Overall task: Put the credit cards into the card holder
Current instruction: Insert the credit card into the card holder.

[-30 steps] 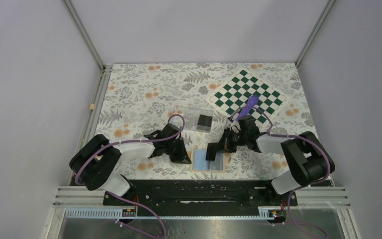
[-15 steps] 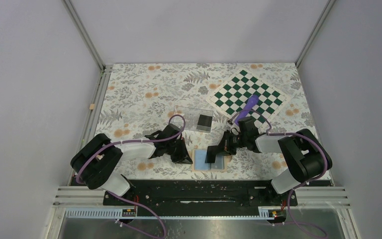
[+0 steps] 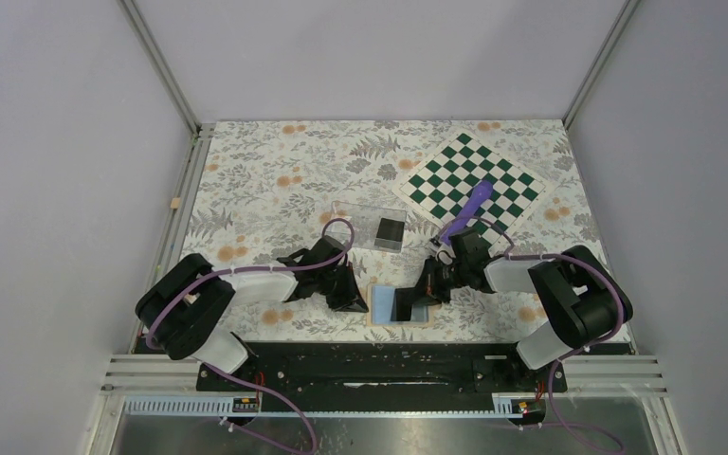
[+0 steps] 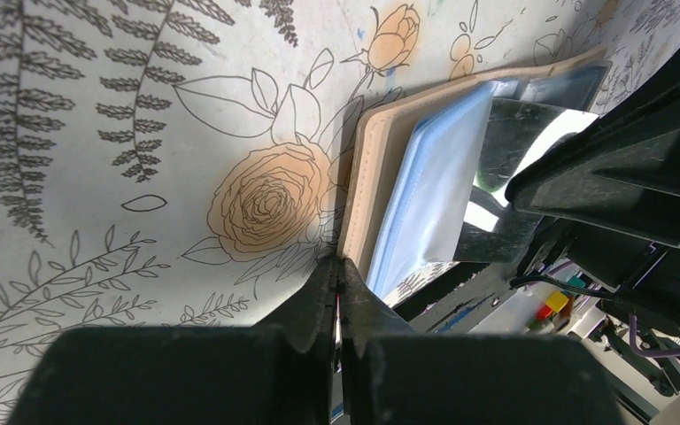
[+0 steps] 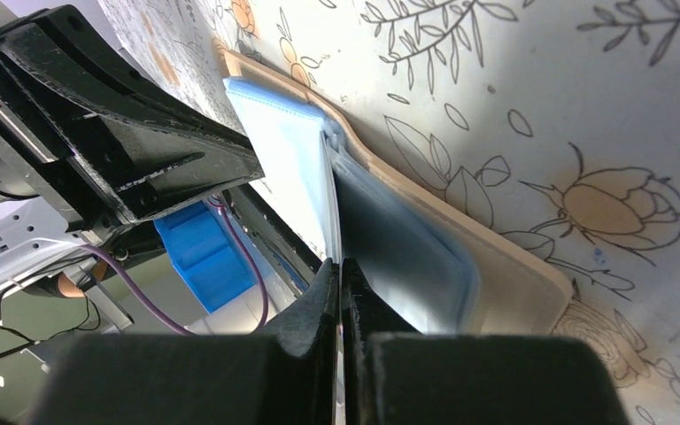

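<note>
L pincer (image 4: 336,267) shut by card holder (image 4: 370,173) | R pincer (image 5: 337,266) grips card (image 3: 403,302)

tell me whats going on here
The left gripper, jaws shut, presses at the edge of the open card holder. The right gripper, jaws shut, holds a dark card on edge over the holder's blue inside. Whether the card has started into a pocket is unclear.
</note>
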`<state>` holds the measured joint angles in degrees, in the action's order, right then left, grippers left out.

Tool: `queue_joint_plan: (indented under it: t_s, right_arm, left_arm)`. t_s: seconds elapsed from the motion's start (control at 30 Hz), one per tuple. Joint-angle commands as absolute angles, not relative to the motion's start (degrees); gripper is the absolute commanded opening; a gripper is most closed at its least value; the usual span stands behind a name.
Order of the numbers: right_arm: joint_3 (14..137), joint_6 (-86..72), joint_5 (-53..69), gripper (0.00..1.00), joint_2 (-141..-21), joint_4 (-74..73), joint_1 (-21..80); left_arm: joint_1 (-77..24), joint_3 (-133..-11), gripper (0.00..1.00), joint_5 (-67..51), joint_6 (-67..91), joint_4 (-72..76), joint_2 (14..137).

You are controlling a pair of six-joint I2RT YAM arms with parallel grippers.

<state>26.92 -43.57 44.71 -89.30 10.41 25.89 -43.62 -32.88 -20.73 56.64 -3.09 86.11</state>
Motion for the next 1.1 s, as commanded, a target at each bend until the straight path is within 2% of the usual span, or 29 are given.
queue_joint_plan:
  t_s: [0.0, 0.3, 0.53, 0.6, 0.83, 1.07]
  right_arm:
    - [27.58, -40.52, 44.78, 0.00, -89.22, 4.84, 27.27]
    - [31.45, -39.81, 44.43, 0.00, -91.86, 1.99, 29.13]
    - [34.25, -39.00, 45.01, 0.07, -93.83, 0.39, 30.69]
    - [35.21, -38.02, 44.48, 0.11, -94.30, -2.73, 30.93]
    - [38.37, -33.68, 36.77, 0.39, -89.02, -14.31, 31.32]
    - [42.65, -32.17, 32.73, 0.54, -88.48, -20.86, 32.87]
  left_arm:
    - [-44.45, -33.63, 0.00, -19.41, 56.35, -2.91, 87.47]
    - [-44.90, -34.48, 0.00, -20.15, 56.00, -2.93, 88.84]
    - [-45.09, -35.32, 0.00, -20.42, 55.90, -2.99, 89.56]
    - [-45.09, -35.51, 0.00, -20.51, 55.85, -3.03, 89.92]
    - [-45.18, -35.49, 0.00, -20.58, 55.91, -2.99, 89.93]
    - [-45.56, -36.06, 0.00, -20.73, 56.21, -2.93, 90.35]
